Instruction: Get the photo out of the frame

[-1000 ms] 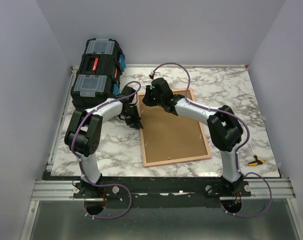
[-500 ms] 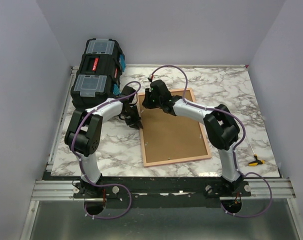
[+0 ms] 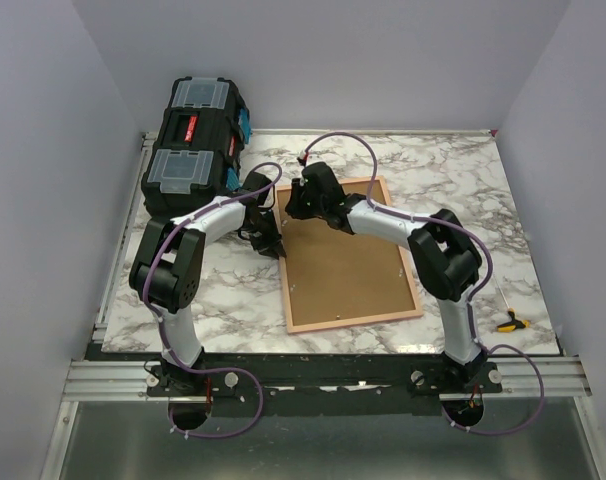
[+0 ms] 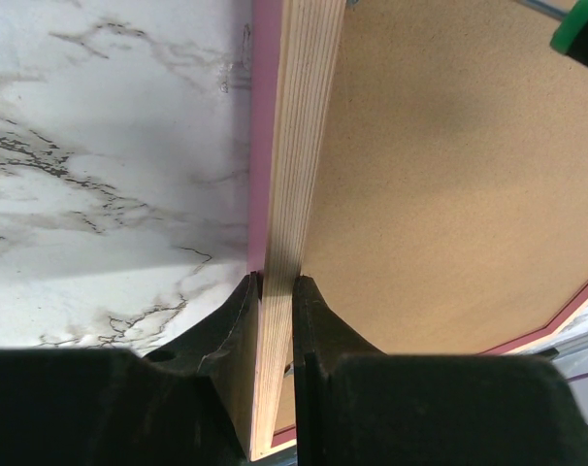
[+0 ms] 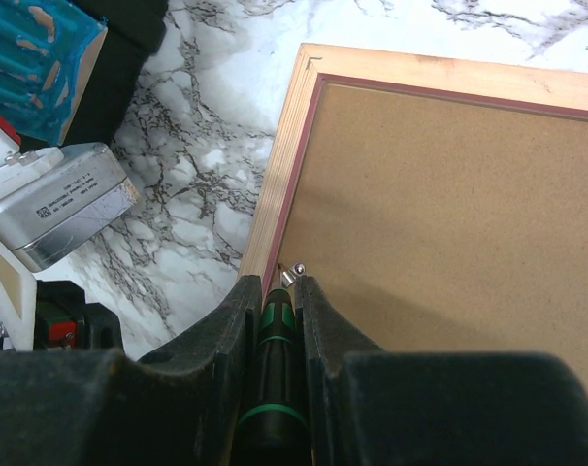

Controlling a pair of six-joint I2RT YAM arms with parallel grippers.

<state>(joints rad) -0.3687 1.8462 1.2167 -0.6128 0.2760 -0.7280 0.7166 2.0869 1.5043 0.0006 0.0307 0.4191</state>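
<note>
The frame (image 3: 348, 255) lies back side up on the marble table, its cork-brown back (image 5: 440, 175) ringed by a pale wood edge with a pink lip. My left gripper (image 4: 275, 283) is shut on the frame's left wooden edge (image 4: 299, 146), and in the top view it sits at that side (image 3: 273, 243). My right gripper (image 5: 275, 286) is shut on a black and green screwdriver (image 5: 275, 335). The screwdriver's metal tip (image 5: 296, 272) rests at the inner left edge of the back, near the far left corner (image 3: 295, 205). The photo is hidden.
A black toolbox (image 3: 193, 150) with clear lid boxes stands at the far left, close to the frame's corner. Its blue part shows left of the right gripper. A small yellow and black tool (image 3: 510, 322) lies near the table's right front edge.
The right arm's elbow has shifted slightly left, with the screwdriver staying at the frame's far left corner. The left arm has not moved.
</note>
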